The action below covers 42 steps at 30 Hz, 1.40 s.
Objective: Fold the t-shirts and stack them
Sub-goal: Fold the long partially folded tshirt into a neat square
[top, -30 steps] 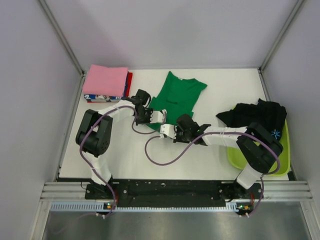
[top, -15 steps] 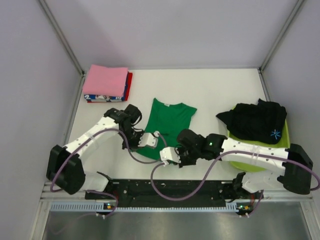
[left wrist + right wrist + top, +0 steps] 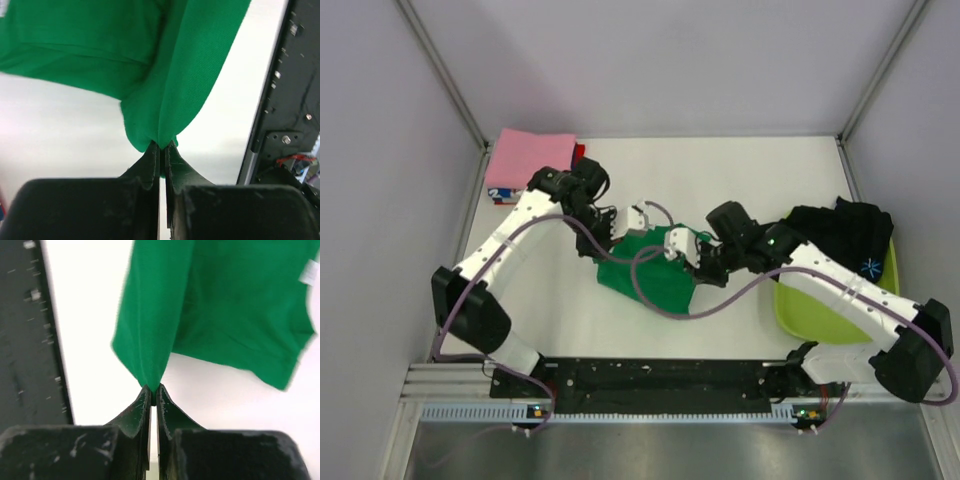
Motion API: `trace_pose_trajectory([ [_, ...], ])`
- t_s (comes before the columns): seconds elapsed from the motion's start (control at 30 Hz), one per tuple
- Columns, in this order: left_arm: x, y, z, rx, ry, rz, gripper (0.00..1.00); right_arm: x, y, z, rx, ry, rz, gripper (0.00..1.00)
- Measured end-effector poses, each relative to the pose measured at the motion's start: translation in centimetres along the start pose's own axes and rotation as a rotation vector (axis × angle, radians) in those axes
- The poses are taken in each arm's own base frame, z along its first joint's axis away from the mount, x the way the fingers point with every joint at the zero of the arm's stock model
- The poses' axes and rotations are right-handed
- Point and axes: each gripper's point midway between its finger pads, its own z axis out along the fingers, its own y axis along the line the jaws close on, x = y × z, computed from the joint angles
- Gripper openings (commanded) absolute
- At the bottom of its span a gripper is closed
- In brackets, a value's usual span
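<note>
Left claw [image 3: 162, 146] and right claw [image 3: 153, 389] both pinch the one green t-shirt [image 3: 655, 277].

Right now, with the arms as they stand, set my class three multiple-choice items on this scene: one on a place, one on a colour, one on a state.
1. Where is the black t-shirt?
A. spread flat in the middle
B. draped over the lime-green tub
C. at the near left

2. What colour tops the folded stack?
A. pink
B. black
C. yellow

3. How do the left gripper and right gripper stand?
A. both open
B. both shut on the green t-shirt
C. only the left one shut

Answers:
1 B, the dark cloth hangs over the tub's rim at the right.
2 A, the uppermost layer is pink.
3 B, each wrist view shows closed jaws pinching green cloth.
</note>
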Motion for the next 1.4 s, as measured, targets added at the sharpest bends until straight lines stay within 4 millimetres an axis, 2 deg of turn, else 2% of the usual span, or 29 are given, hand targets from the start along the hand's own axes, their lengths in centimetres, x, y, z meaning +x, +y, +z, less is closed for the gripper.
trace_pose_trajectory([
  [0.1,-1.0,3.7,0.0,-0.031,0.003,-0.089,0.00,0.8,-4.8,-0.6,0.113,-0.037,0.114,0.00],
  [0.17,-1.5,5.8,0.3,-0.040,0.001,-0.120,0.00,1.5,-7.1,-0.7,0.163,-0.053,0.177,0.00],
  [0.23,-2.1,7.9,0.7,-0.049,-0.003,-0.150,0.00,2.5,-9.4,-0.5,0.194,-0.064,0.248,0.00],
  [0.37,-3.3,12.1,1.5,-0.087,-0.017,-0.198,0.00,4.5,-12.7,0.8,0.217,-0.061,0.365,0.00],
  [0.5,-3.6,15.7,2.6,-0.134,-0.017,-0.249,0.00,6.0,-15.2,2.1,0.231,-0.058,0.458,0.00],
  [0.7,-2.2,18.9,5.3,-0.185,0.022,-0.313,0.00,7.8,-18.3,2.8,0.284,-0.070,0.577,0.00],
  [0.87,-2.5,21.4,6.3,-0.257,-0.006,-0.330,0.00,8.4,-19.6,3.2,0.327,-0.079,0.632,0.00],
  [0.97,-3.1,22.8,6.2,-0.314,-0.035,-0.336,0.08,8.6,-20.5,3.1,0.358,-0.086,0.658,0.00],
  [1.07,-3.4,24.3,6.4,-0.363,-0.056,-0.348,0.23,9.1,-22.4,3.1,0.410,-0.096,0.703,0.01],
  [1.2,-3.0,27.0,7.9,-0.435,-0.062,-0.382,0.47,10.6,-25.5,3.8,0.486,-0.086,0.788,0.08],
  [1.27,-2.3,28.8,8.9,-0.484,-0.047,-0.412,0.56,11.7,-27.2,4.6,0.522,-0.058,0.853,0.16],
  [1.4,-1.1,32.2,10.1,-0.580,-0.016,-0.461,0.61,13.7,-30.6,5.8,0.586,-0.047,1.022,0.33],
])
